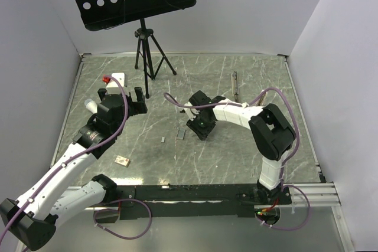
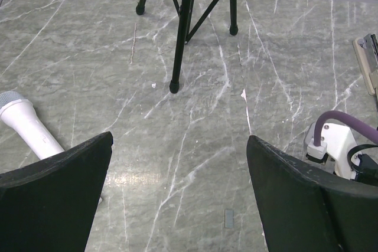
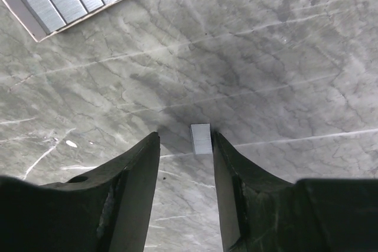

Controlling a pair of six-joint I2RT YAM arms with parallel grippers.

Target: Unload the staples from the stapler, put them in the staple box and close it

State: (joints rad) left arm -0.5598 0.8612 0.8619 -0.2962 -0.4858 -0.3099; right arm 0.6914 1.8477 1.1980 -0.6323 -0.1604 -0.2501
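one strip of staples (image 3: 201, 138) lay flat on the table (image 3: 283, 57), between the partly parted fingers of the right gripper (image 3: 186, 136), not clamped. a further strip (image 1: 163, 139) lay near. the stapler (image 1: 235, 85) lay well apart, toward the table's far right edge. left gripper (image 2: 180, 140) gaped wide, holding nothing

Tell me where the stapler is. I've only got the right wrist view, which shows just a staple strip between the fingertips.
Observer: The stapler lies toward the far edge of the table, right of centre, well apart from the right fingers.
Operator: What's the left arm doing?
Observer: The left fingers stand wide open with nothing between them, over the tabletop beside a white microphone.
Operator: How many loose strips does the top view show?
Observer: Two staple strips, both flat on the table just left of the right arm's tip.
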